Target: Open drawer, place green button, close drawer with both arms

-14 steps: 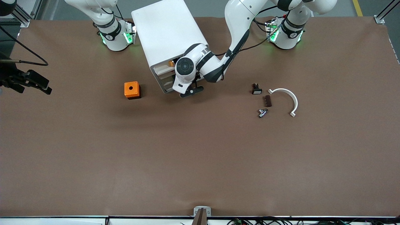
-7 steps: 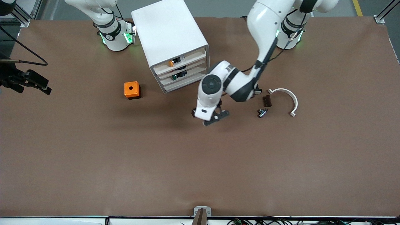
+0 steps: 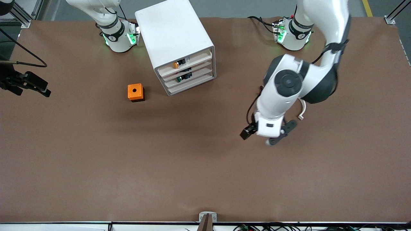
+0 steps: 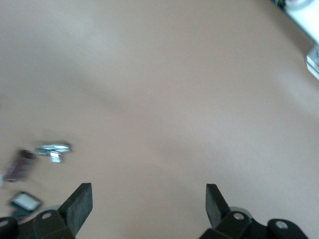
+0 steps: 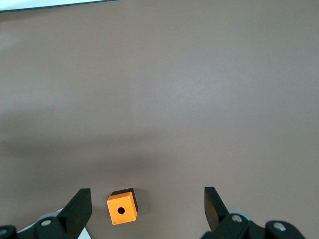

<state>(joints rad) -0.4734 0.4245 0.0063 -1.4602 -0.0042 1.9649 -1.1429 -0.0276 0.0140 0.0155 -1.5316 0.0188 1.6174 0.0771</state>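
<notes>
The white cabinet (image 3: pixel 175 32) stands near the robots' bases. Its second-tier drawer (image 3: pixel 199 71) sits flush with the other tiers. The green-capped button (image 3: pixel 179 78) shows inside it at the end toward the right arm. My left gripper (image 3: pixel 261 136) is open and empty, up over bare table toward the left arm's end, well away from the cabinet. In the left wrist view it (image 4: pixel 149 194) shows wide apart over the brown table. My right gripper (image 5: pixel 147 199) is open and empty, high over the orange box (image 5: pixel 122 209). It is at the left edge of the front view.
An orange-capped button (image 3: pixel 175 65) lies in the top tier. The orange box (image 3: pixel 135 92) sits beside the cabinet toward the right arm's end. The left arm hides most of a white curved piece (image 3: pixel 302 110). A small metal part (image 4: pixel 54 148), brown piece (image 4: pixel 19 164) and white-faced black button (image 4: pixel 26 201) lie together.
My left arm has pulled away from the cabinet front, swung toward its own end of the table and risen. It now covers the small loose parts. The cabinet front is uncovered.
</notes>
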